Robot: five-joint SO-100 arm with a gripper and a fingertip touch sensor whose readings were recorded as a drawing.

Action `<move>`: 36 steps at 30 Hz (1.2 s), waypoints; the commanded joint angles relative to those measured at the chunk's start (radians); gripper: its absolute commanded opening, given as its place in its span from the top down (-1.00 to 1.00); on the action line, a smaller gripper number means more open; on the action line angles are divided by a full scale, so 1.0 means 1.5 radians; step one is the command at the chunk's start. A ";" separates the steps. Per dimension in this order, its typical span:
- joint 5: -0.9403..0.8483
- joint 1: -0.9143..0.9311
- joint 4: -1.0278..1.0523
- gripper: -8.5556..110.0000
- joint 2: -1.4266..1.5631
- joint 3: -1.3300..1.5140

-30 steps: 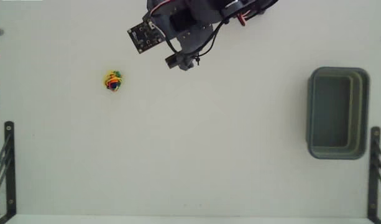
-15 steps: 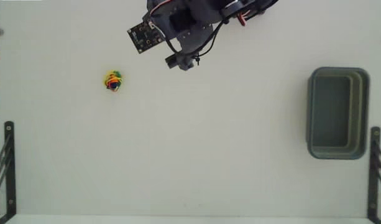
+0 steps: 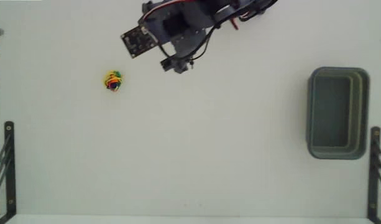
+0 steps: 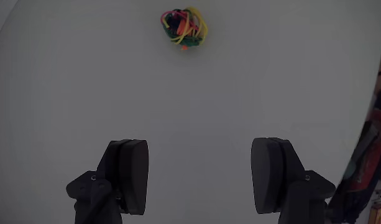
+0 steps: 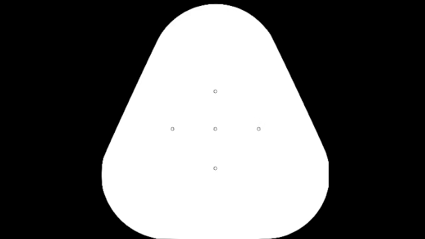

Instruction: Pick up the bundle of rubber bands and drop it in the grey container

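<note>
1. The gripper (image 4: 199,165) hangs above the white table (image 3: 196,155), its two dark fingers (image 4: 131,174) spread wide with nothing between them.
2. The bundle of rubber bands (image 3: 113,81) lies on the table at the left of the fixed view, apart from the arm (image 3: 178,31) at the top edge.
3. In the wrist view the bundle (image 4: 184,27) sits far ahead of the fingers.
4. The grey container (image 3: 337,112) stands at the far right, well apart from both.

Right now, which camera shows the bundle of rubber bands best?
The wrist view: the bundle of rubber bands is large enough to make out single coloured loops, ahead of the open end effector. The fixed view shows only a small clump, but places it far from the grey container.
</note>
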 commanded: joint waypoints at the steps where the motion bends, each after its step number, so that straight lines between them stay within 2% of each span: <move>1: 0.003 0.014 -0.020 -1.00 -0.007 -0.015; 36: 0.003 0.014 -0.166 -1.00 -0.267 -0.129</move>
